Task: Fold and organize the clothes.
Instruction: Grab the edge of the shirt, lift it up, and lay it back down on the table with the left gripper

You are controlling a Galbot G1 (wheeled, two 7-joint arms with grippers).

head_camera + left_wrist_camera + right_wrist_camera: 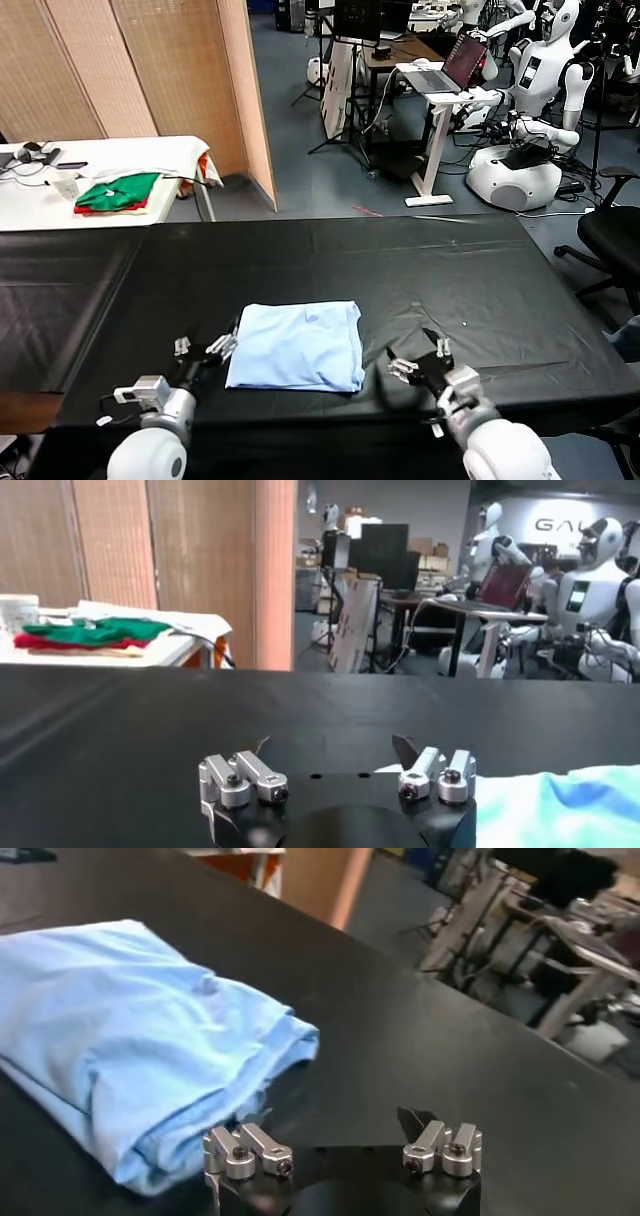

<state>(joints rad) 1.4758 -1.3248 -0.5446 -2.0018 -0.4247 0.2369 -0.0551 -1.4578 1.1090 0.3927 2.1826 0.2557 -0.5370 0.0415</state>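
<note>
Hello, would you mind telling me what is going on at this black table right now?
A two-armed robot is working on folding laundry. A pale sky-blue T-shirt of thin soft cloth lies folded into a rough rectangle on the black-covered table. Neither arm holds it: the left gripper sits open beside the shirt's left edge, and the right gripper sits open a little apart from its right edge. Green and red folded garments rest on a white table behind.
</note>
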